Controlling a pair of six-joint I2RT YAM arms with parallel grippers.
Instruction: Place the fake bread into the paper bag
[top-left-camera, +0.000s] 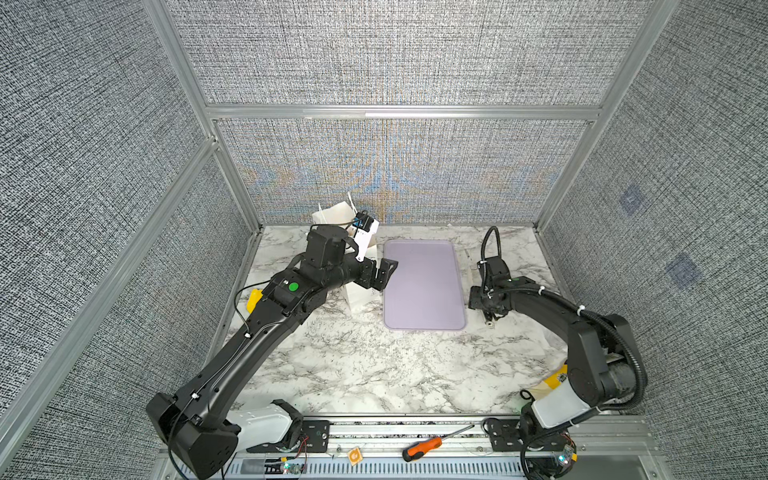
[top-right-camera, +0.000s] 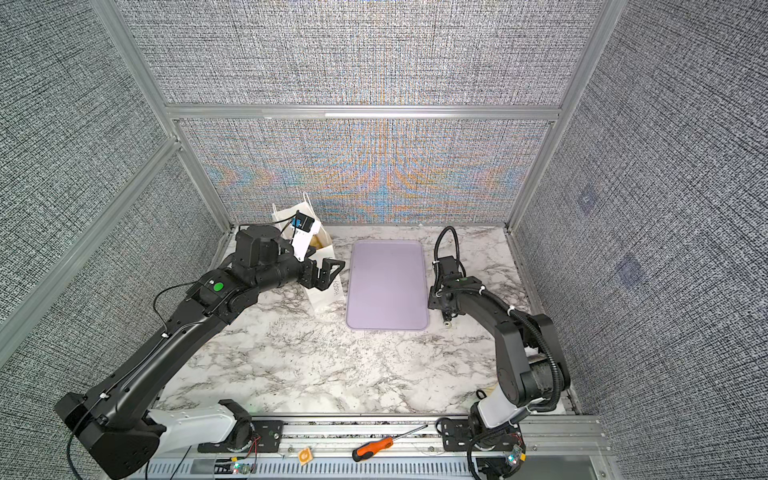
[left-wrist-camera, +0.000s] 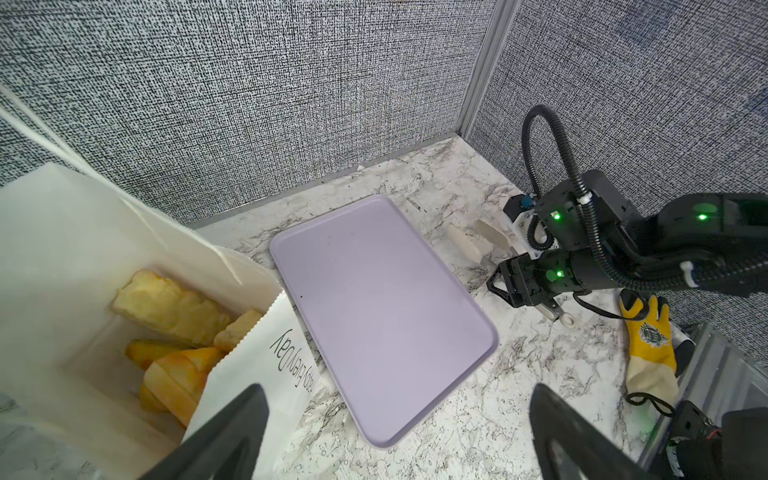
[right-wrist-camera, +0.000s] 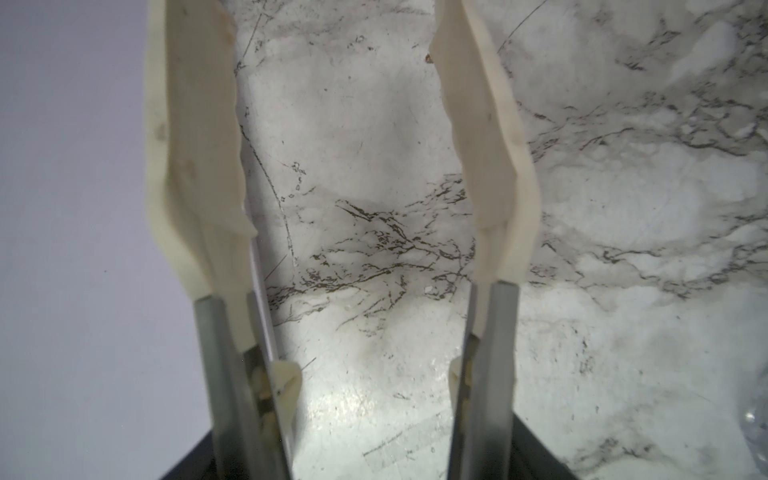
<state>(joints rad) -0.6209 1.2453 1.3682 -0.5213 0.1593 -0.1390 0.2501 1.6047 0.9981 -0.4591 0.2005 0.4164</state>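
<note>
Now fake bread (left-wrist-camera: 174, 307) lies in the paper bag (left-wrist-camera: 62, 232) beside left pincer (left-wrist-camera: 397, 390).

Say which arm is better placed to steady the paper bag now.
Left, probably. The left gripper hangs open right at the paper bag, with bread inside it. The right gripper is open over the table, on the far side of the tray from the bag.

left arm (top-left-camera: 249, 353) black w/ green dot sticker (top-left-camera: 294, 286), white base link (top-left-camera: 262, 424), right arm (top-left-camera: 582, 328) black w/ ribbed conduit (left-wrist-camera: 570, 164) & white zip ties (top-left-camera: 582, 308), left pincer (top-left-camera: 384, 274) black angular fingers (left-wrist-camera: 232, 432), right pincer (right-wrist-camera: 328, 41) cream pads (right-wrist-camera: 195, 145)
</note>
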